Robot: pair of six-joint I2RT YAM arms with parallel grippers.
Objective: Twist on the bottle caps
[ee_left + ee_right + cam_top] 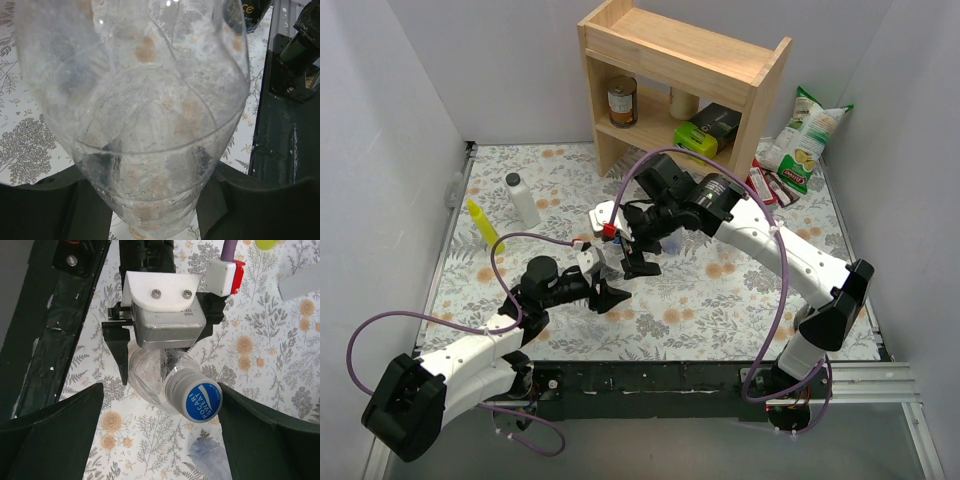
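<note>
The left gripper [608, 293] clamps a clear bottle [150, 382] in its jaws near the middle of the floral surface [260, 355], blue cap [200, 401] on its neck; the right gripper [640, 262], jaws open at the cap's 3 and 9 o'clock, should centre, close squarely, then twist.

We count two clear bottles, a capped bottle [150, 377] and a bluish bottle [210, 456], and one blue cap [200, 401]. On the bench [720, 300] we count one white bottle [523, 200], one yellow squeeze bottle [483, 225], one wooden shelf [680, 50], one can [621, 101], one snack bag [807, 135] and one red packet [767, 188]. We also count two grippers, the left gripper [607, 293] and the right gripper [640, 262].
</note>
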